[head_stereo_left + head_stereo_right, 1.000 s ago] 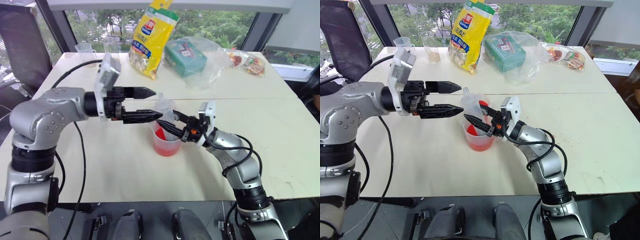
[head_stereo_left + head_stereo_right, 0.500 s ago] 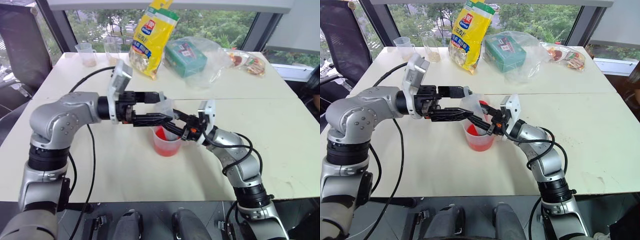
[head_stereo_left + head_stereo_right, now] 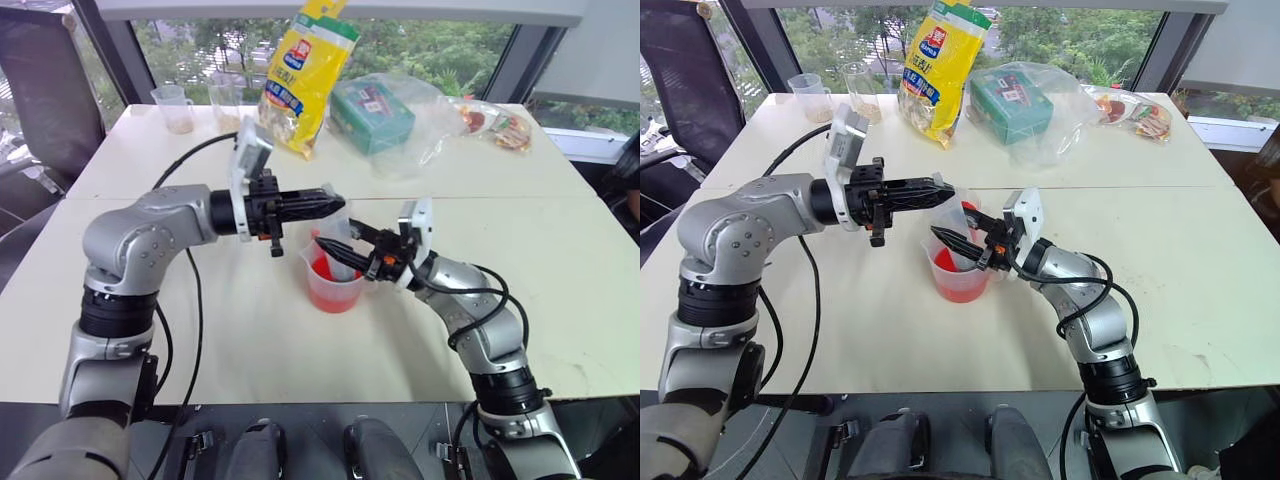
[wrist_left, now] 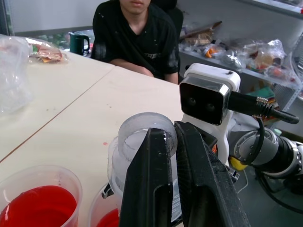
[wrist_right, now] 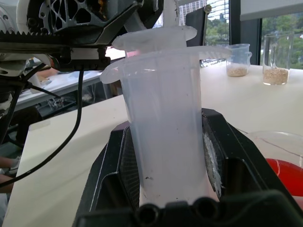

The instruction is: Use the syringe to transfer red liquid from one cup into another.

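1. Head views: I have the syringe (image 3: 331,236) standing almost upright over the handled beaker (image 3: 333,285), its lower end inside the beaker where the red liquid (image 3: 330,290) sits. My right gripper (image 3: 349,253) reaches in from the right and is clamped round the barrel. My left gripper (image 3: 318,203) comes in level from the left, fingers pinched together at the syringe's top end, so it is the arm placed to work the plunger along that upright axis.

2. Left wrist view: my left fingers (image 4: 147,179) are narrowed tight at the round plunger cap (image 4: 146,135); the grip looks thin, at the rim. Below I see two red-filled vessels, the narrower cup (image 4: 38,208) beside the beaker. A person in a black top (image 4: 135,35) sits across the table.

3. Right wrist view: the clear barrel (image 5: 163,137) sits squarely between my right pads, flange (image 5: 161,59) above. The barrel looks cloudy and empty of red; I judge the draw is not yet made.
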Controlling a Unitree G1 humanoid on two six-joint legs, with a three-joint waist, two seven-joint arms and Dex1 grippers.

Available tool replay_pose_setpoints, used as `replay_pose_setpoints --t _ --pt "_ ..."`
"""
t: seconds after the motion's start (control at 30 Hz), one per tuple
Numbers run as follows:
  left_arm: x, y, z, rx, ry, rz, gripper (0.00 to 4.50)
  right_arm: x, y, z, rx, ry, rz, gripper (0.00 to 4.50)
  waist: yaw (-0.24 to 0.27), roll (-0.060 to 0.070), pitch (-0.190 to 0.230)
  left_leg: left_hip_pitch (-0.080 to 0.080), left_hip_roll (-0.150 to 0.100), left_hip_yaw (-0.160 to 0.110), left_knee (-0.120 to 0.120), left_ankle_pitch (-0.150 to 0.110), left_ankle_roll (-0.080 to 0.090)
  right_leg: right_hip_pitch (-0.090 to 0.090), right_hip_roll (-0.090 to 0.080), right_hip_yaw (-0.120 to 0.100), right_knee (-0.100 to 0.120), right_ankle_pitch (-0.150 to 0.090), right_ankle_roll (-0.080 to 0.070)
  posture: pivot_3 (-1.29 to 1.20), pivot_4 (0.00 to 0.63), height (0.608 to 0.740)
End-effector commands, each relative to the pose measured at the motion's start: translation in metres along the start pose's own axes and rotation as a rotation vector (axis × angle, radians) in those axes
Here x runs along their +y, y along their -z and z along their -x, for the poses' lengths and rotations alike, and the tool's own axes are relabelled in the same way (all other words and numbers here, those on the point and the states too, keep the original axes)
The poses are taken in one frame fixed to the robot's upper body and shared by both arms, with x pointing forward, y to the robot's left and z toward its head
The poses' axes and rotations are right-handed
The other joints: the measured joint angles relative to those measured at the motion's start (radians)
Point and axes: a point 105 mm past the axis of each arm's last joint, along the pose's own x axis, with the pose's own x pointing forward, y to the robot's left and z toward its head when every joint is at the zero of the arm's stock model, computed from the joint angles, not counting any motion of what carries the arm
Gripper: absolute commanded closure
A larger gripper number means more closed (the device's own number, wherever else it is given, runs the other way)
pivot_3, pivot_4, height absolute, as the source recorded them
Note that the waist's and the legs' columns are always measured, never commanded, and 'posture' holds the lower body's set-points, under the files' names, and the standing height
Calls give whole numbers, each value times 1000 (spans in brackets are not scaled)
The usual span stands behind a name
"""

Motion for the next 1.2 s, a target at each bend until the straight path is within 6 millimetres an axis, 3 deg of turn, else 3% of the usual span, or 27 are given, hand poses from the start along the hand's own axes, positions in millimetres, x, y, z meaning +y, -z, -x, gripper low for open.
replay_pose_setpoints --t 0.03,0.33,0.77,1.03,1.17,1.2 --pt "-5 -26 -3 -54 17 -109 4408 13 6 -3 49 -81 -17 3057 0 0 0 0 0 0 0 0 0 0 0 0 0 0 0 0 150 740" --pt "5 -51 8 -107 -32 -138 4408 17 16 -1 101 -108 -41 3057 -1 0 0 0 0 0 0 0 0 0 0 0 0 0 0 0 150 740" --pt "12 -71 20 -135 -74 -188 4408 18 19 0 120 -120 -46 3057 0 0 0 0 0 0 0 0 0 0 0 0 0 0 0 0 150 740" --pt "13 -71 21 -135 -75 -186 4408 16 16 0 113 -118 -43 3057 0 0 0 0 0 0 0 0 0 0 0 0 0 0 0 0 150 740" --pt "12 -61 22 -114 -62 -150 4408 15 6 -3 80 -113 -32 3057 -1 0 0 0 0 0 0 0 0 0 0 0 0 0 0 0 150 740" --pt "12 -58 22 -105 -63 -140 3785 14 3 -4 69 -112 -31 3057 -1 0 0 0 0 0 0 0 0 0 0 0 0 0 0 0 150 740"
